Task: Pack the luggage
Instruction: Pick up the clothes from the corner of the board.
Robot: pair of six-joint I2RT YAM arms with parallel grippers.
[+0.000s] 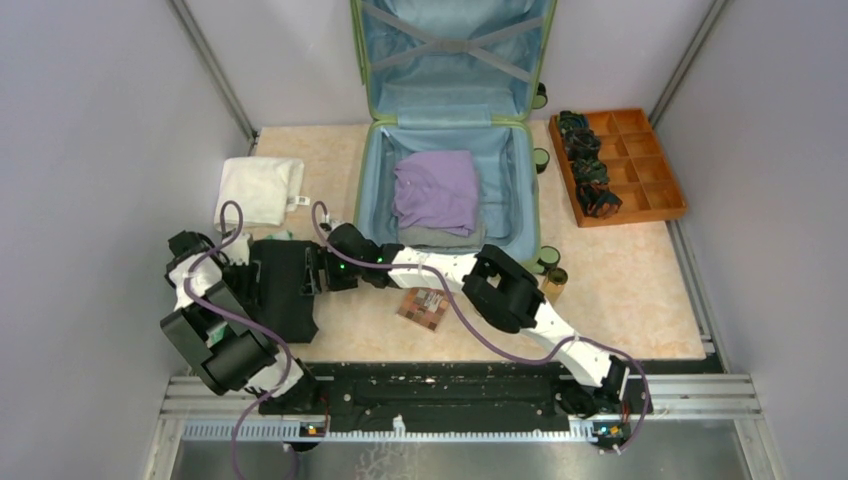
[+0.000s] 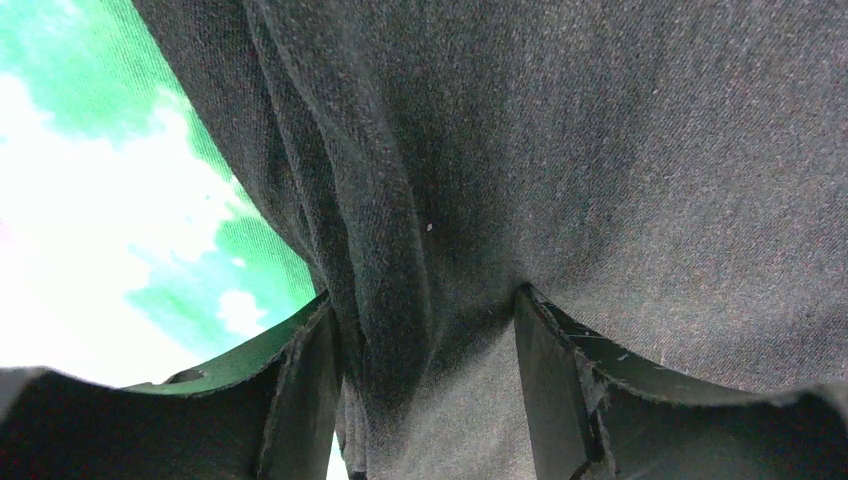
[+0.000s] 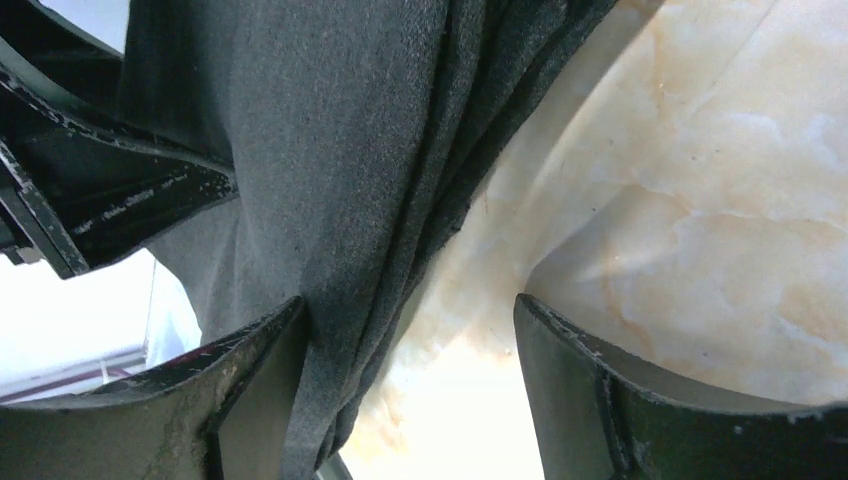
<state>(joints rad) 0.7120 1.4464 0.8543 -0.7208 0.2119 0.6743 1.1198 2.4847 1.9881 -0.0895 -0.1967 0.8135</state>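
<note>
Green luggage (image 1: 497,190) just right of right gripper (image 1: 312,272)

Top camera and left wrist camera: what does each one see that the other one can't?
Only the top view shows the open suitcase with a purple shirt inside, the orange tray and the white towel. Only the left wrist view shows the left gripper up close, open around a fold, with a green-and-white patch behind. Both show the black cloth.
</note>
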